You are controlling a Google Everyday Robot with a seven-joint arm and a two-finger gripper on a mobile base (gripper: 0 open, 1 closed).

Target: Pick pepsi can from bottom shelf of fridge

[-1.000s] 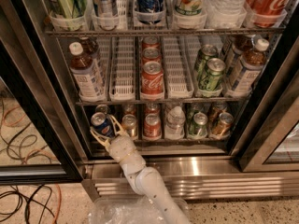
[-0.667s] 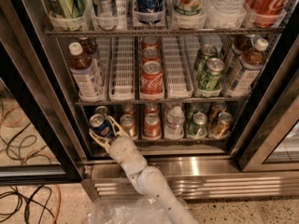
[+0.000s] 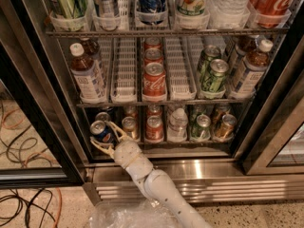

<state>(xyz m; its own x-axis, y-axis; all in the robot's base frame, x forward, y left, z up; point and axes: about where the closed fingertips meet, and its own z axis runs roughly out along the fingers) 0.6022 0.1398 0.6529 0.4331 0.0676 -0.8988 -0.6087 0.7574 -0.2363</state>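
The pepsi can (image 3: 99, 130), dark blue with a silver top, is at the front left of the bottom shelf (image 3: 164, 143) of the fridge (image 3: 204, 174). A second blue can (image 3: 103, 116) stands right behind it. My gripper (image 3: 101, 133) reaches in from below on its white arm (image 3: 152, 182). Its two thin fingers are closed around the pepsi can, one finger (image 3: 97, 146) at the can's front left, the other (image 3: 115, 127) at its right. The can is held between them.
To the right on the bottom shelf stand a bronze-topped can (image 3: 129, 127), a red can (image 3: 154, 127), a clear bottle (image 3: 177, 122), a green can (image 3: 201, 126) and a gold-brown can (image 3: 225, 126). The open black door frame (image 3: 33, 103) stands at left. Cables (image 3: 19, 203) lie on the floor.
My gripper has moved only a little; its fingers, already around the pepsi can earlier, still hold it. The can has moved slightly towards the front with it.
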